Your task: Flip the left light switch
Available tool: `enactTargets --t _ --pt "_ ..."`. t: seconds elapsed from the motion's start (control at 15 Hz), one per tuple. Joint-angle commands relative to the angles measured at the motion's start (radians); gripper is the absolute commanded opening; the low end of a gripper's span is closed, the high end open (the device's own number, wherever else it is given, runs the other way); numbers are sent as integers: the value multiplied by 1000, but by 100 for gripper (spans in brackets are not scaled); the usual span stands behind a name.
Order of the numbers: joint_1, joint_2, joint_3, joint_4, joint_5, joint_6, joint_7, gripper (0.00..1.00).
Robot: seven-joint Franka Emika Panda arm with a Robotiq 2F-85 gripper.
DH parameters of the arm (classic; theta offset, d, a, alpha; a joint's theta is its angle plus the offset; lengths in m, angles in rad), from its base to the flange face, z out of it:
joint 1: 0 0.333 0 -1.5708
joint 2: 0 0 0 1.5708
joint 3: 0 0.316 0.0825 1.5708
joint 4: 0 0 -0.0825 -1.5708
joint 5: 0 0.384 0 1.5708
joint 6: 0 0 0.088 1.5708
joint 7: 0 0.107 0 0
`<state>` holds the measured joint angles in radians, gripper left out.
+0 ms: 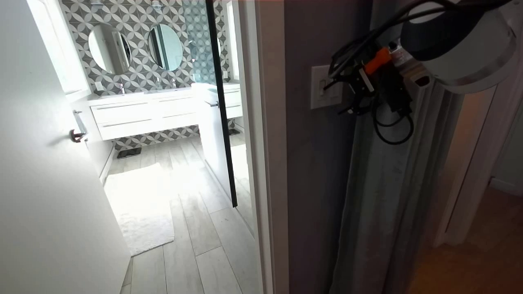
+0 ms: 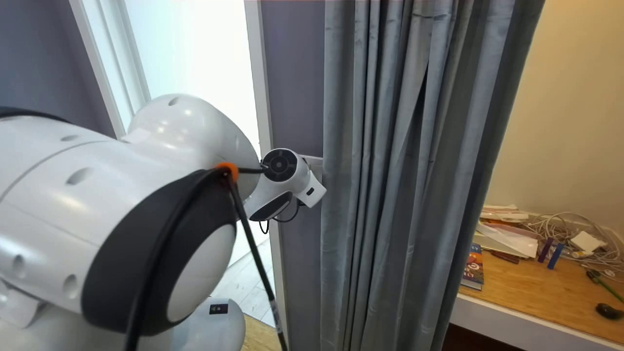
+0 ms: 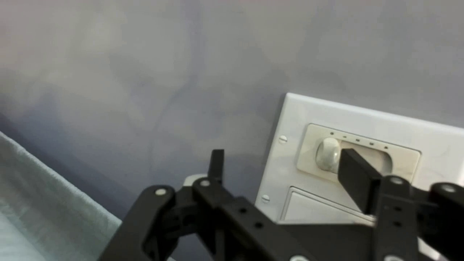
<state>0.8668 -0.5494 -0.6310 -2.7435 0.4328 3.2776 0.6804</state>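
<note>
The left light switch (image 3: 328,155) is a raised off-white knob at one end of a slot in a cream insert, on a white wall plate (image 3: 362,112). In an exterior view it is the left-hand slot (image 1: 322,87) of the plate (image 1: 325,69). My gripper (image 3: 281,156) is open and empty. In the wrist view its right fingertip overlaps the slot, right beside the knob; I cannot tell whether they touch. Its left fingertip is off the plate, over bare wall. An exterior view also shows the gripper (image 1: 335,100) at the plate.
A flat rocker (image 3: 319,208) sits beside the slot, partly covered by the gripper. A grey curtain (image 2: 390,195) hangs close beside the plate. A door frame (image 1: 271,163) stands on the plate's other side. Loose cables (image 1: 392,141) hang from the wrist.
</note>
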Motion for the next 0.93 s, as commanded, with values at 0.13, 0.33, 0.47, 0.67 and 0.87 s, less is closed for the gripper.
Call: enactTargets --t 0.13,0.33,0.47,0.67,0.87 --pt "-172 -65 169 1 -2 -128 28 100" --pt "-260 -101 266 8 59 -222 -5 100" --pt "-340 -131 339 2 77 -294 -2 100" --pt "-460 -179 448 1 102 -389 2 100" --pt "-542 -232 522 0 120 -472 4 100"
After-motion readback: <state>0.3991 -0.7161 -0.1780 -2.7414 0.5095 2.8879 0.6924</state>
